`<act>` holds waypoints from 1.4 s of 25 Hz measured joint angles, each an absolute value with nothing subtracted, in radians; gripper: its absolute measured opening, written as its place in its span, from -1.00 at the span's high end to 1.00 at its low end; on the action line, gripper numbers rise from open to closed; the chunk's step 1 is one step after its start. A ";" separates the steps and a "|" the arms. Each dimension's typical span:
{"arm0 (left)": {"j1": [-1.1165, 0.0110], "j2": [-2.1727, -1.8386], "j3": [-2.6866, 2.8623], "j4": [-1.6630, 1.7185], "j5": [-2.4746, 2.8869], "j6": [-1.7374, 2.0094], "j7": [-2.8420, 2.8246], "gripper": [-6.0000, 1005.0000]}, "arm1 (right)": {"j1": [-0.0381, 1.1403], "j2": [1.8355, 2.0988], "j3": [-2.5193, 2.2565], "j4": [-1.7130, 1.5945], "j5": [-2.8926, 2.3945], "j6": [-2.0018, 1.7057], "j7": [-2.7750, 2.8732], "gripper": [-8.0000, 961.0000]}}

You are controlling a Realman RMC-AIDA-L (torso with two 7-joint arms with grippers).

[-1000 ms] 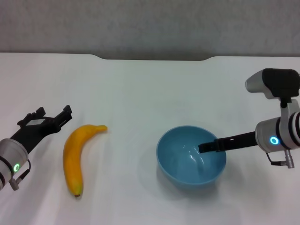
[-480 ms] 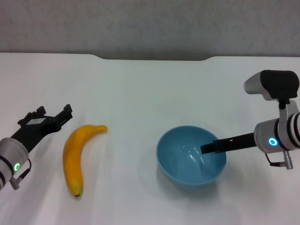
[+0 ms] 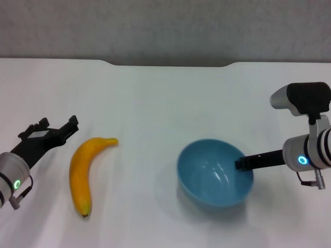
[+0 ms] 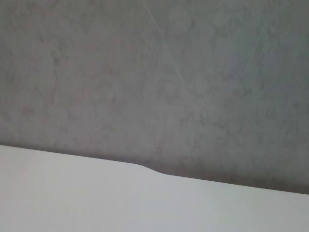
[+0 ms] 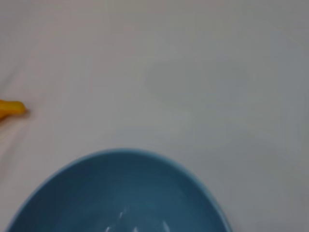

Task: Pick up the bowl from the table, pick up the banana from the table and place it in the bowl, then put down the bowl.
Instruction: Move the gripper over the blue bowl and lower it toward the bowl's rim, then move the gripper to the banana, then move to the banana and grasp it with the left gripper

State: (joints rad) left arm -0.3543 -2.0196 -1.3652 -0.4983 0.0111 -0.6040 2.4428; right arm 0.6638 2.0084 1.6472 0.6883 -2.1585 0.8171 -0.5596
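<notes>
You can see the right gripper (image 3: 243,163) fingertips where they meet the bowl (image 3: 214,172) rim. The left arm (image 3: 11,175) runs off the left edge.

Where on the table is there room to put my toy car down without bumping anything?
The widest bare patch of the table runs along the far side, behind the banana and the bowl. A smaller bare strip lies between those two. It is crowded at the sides: the left gripper sits beside the banana, and the right gripper is at the bowl's rim.
</notes>
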 joint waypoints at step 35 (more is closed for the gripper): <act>-0.391 -2.000 -1.298 -1.240 -0.200 0.687 2.805 -0.75 | 0.551 2.011 1.649 0.869 -2.166 0.766 -0.554 0.92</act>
